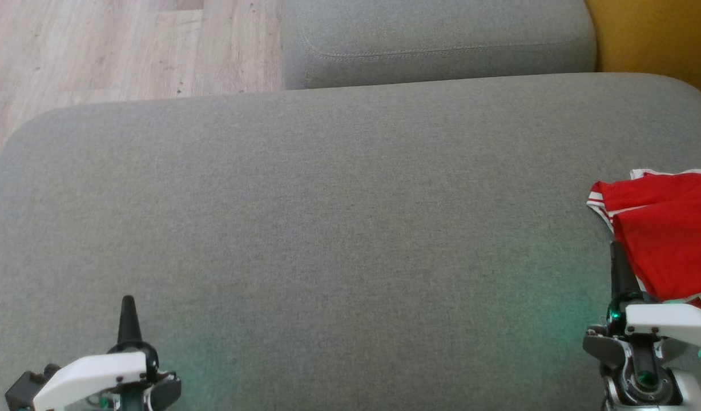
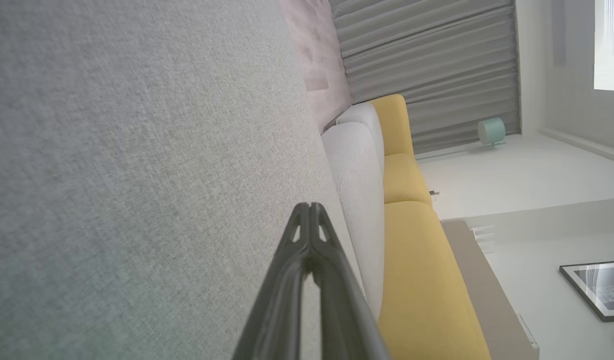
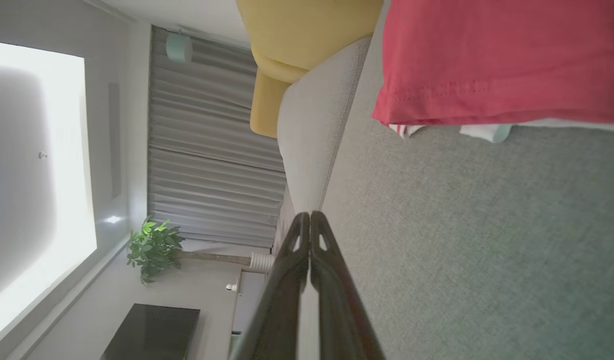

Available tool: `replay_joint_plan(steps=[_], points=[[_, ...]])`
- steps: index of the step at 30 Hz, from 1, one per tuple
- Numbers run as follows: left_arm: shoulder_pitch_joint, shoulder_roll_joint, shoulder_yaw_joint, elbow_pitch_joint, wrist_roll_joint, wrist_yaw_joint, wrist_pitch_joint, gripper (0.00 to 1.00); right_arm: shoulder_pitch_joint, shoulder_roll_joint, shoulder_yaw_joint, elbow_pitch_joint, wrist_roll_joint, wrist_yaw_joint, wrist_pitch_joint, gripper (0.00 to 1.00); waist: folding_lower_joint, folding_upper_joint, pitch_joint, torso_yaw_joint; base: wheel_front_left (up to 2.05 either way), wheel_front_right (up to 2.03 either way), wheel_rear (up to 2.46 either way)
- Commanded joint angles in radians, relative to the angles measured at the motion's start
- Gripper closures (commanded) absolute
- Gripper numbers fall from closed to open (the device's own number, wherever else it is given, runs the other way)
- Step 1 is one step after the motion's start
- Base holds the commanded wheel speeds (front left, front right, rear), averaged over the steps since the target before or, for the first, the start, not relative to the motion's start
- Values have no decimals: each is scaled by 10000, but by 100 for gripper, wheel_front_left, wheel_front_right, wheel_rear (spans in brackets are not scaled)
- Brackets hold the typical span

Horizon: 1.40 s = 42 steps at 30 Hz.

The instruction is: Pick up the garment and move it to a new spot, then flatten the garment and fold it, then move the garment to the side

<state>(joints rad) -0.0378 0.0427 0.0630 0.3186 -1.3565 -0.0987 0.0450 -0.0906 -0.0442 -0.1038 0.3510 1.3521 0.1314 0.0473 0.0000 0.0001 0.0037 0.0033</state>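
Observation:
The garment (image 1: 664, 234) is red with white striped trim and lies folded at the right edge of the grey cushion (image 1: 339, 228). Its red cloth (image 3: 502, 60) shows in the right wrist view too, with white trim under its hem. My right gripper (image 1: 616, 248) is shut and empty, its tip just beside the garment's left edge; its fingers (image 3: 309, 216) meet at the tip. Far from the garment, low on the left, my left gripper (image 1: 127, 301) is shut and holds nothing above the cushion; its fingers (image 2: 309, 207) are pressed together.
A second grey cushion (image 1: 436, 40) lies beyond the big one. Wooden floor (image 1: 99, 51) shows at the top left, a yellow seat (image 1: 659, 34) at the top right. The yellow sofa (image 2: 417, 260) runs along the cushion's far side. A plant (image 3: 152, 247) stands by the curtain.

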Motion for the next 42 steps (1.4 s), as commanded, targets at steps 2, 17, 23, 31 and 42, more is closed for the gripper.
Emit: replay_joint_plan(steps=[2,17,23,31,42], points=[[-535,66,321,-375,-300,-112,106,100,-222,-52,138,-471,322,-6,95,100,0,-1,0,-2,0,0,0],[-664,73,463,-648,-2007,-272,548,100,-185,-58,-45,-925,2044,-7,529,100,0,-1,-4,-26,0,0,0],[-703,75,506,-731,-2523,-320,681,100,-174,-60,-100,-1062,2564,-7,660,100,0,-1,-6,-33,0,0,0],[-703,75,506,-731,-2523,-320,681,100,-174,-60,-100,-1062,2565,-7,660,100,0,-1,-6,-33,0,0,0],[-703,75,506,-732,-2523,-320,681,100,-174,-60,-100,-1062,2565,-7,660,100,0,-1,-6,-33,0,0,0]])
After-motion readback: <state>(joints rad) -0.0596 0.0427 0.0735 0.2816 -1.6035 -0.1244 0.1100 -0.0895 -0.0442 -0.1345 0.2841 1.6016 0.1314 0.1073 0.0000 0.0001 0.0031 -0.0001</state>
